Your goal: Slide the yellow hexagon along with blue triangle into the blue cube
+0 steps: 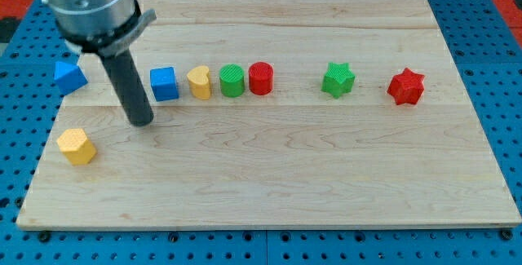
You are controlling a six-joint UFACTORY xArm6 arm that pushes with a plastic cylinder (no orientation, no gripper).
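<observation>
The yellow hexagon [77, 146] lies near the board's left edge, toward the view's bottom. The blue triangle [69, 76] lies at the left edge, above it. The blue cube [164, 83] stands to the right of the triangle, at the left end of a row of blocks. My tip [141, 122] rests on the board between them: right of and a little above the yellow hexagon, below and left of the blue cube, touching neither.
Right of the blue cube the row continues with a yellow heart-like block [200, 81], a green cylinder [232, 80] and a red cylinder [260, 78]. A green star [338, 80] and a red star [406, 86] lie farther right. The wooden board [269, 192] ends at blue pegboard.
</observation>
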